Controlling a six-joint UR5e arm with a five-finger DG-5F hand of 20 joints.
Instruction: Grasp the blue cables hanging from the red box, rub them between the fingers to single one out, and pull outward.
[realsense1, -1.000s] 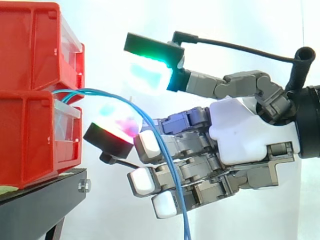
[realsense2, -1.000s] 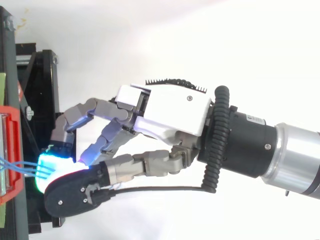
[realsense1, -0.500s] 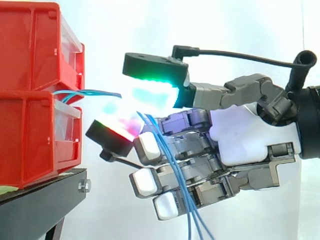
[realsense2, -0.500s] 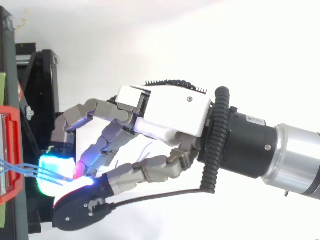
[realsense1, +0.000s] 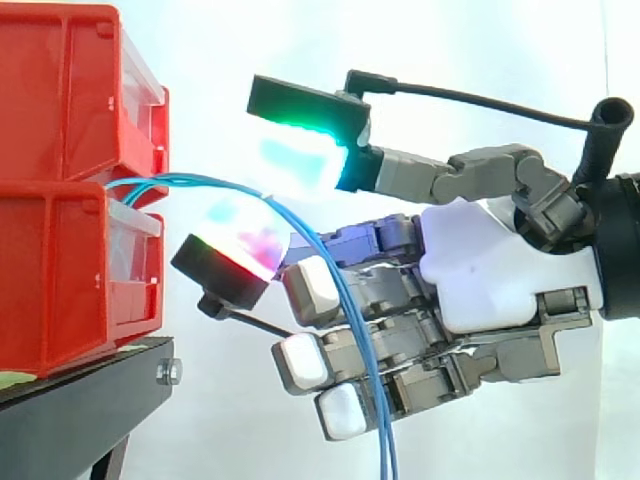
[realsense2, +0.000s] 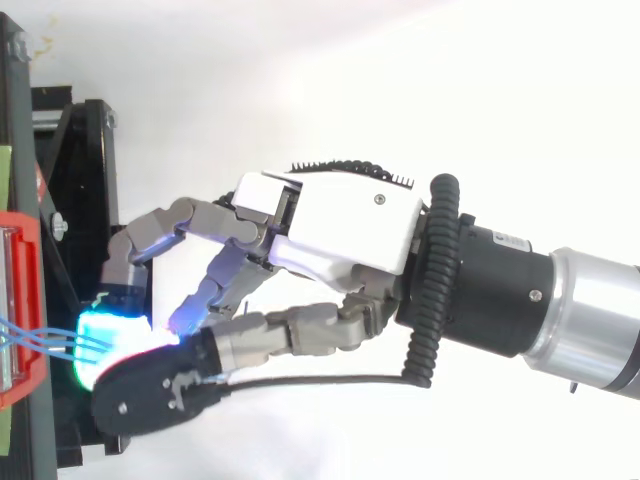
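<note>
Side view: cables (realsense1: 215, 182) arc from the red box (realsense1: 70, 180) through the hand's (realsense1: 480, 270) parted fingers (realsense1: 232, 258), unpinched. Rubbing step, I judge; next the pads must close and roll them.

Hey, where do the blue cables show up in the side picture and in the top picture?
Side view: blue cables arc from the red box at left, then drop across the hand to the bottom edge.
Top view: blue cables at the left edge, lower half, running to the hand.
Shared landmark: the red box.
</note>
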